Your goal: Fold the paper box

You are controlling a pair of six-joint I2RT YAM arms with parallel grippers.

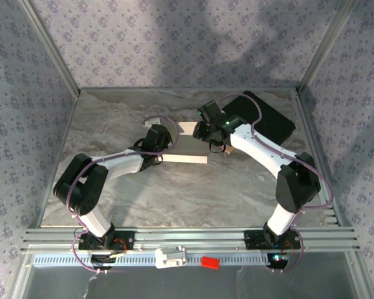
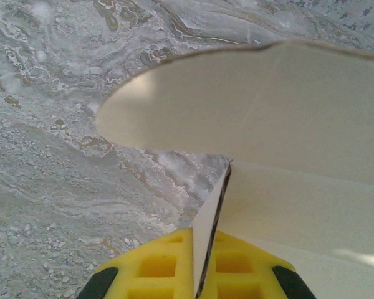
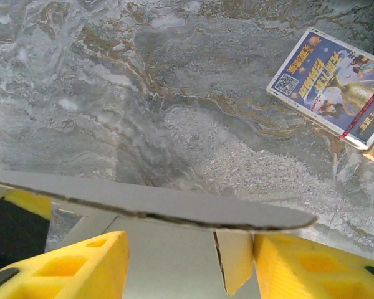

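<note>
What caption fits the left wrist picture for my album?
The left gripper pinches a thin white cardboard paper box above the grey marbled table.

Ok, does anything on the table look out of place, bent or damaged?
Nothing looks damaged or spilled. The paper box is partly folded, one flap pinched in the left gripper. The colourful packet lies askew on the table, which seems harmless.

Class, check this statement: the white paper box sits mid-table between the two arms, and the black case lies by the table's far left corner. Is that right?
One point is wrong. The black case lies by the far right corner of the table, not the far left, as the top external view shows. The rest stands: the white paper box does sit mid-table.
</note>
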